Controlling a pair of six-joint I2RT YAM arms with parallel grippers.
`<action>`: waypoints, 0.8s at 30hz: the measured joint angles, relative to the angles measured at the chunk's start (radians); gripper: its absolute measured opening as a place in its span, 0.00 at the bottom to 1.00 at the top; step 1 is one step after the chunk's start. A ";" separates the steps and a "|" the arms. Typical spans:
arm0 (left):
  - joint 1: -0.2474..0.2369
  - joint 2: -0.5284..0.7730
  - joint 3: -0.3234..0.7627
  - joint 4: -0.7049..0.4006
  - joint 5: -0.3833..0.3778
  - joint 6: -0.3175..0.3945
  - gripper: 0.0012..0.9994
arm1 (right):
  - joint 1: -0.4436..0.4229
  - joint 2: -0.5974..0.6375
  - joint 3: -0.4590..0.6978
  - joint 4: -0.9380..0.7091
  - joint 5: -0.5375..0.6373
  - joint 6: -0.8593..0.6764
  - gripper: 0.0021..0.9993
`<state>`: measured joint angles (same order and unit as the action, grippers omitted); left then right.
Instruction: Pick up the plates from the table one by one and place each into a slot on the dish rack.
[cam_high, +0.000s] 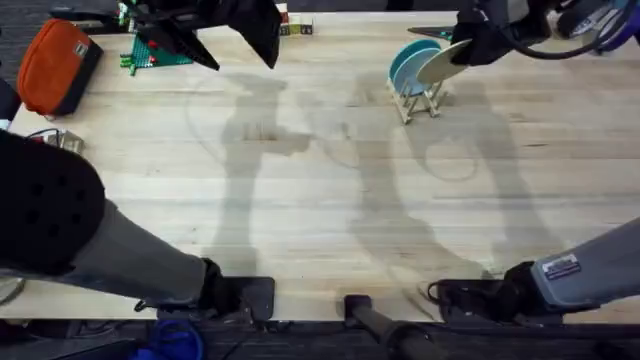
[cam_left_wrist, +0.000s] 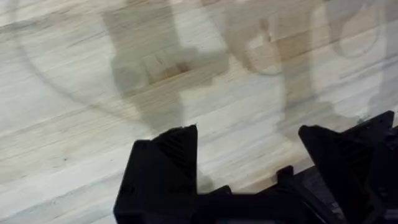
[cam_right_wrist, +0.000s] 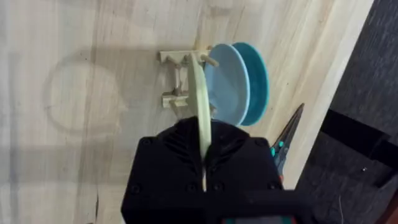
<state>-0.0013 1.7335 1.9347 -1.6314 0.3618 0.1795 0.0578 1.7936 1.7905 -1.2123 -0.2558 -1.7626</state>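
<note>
The right end effector (cam_right_wrist: 204, 163) is clamped on the rim of the cream-yellow plate (cam_right_wrist: 199, 93), holding it on edge just over the wooden dish rack (cam_high: 420, 100) near the far edge of the surface (cam_high: 300, 200), probably so that the thin plate can drop between the pegs. Two blue plates (cam_right_wrist: 239, 84) already stand upright in slots just beside it, so the free gap on the near side looks like the target. The left end effector (cam_left_wrist: 249, 155) hangs with its fingers spread and empty over bare wood, well apart from the rack.
</note>
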 joint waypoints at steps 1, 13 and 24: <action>0.000 0.000 0.000 0.000 0.000 0.000 1.00 | 0.001 0.000 0.000 -0.002 0.000 0.000 0.03; 0.000 0.000 0.000 0.000 0.000 0.000 0.99 | 0.006 0.054 0.002 -0.005 -0.003 0.000 0.03; 0.000 0.000 0.000 0.000 0.000 0.000 0.99 | 0.008 0.071 0.002 -0.003 -0.003 0.001 0.03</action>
<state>-0.0013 1.7332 1.9347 -1.6314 0.3618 0.1795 0.0654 1.8648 1.7924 -1.2152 -0.2588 -1.7616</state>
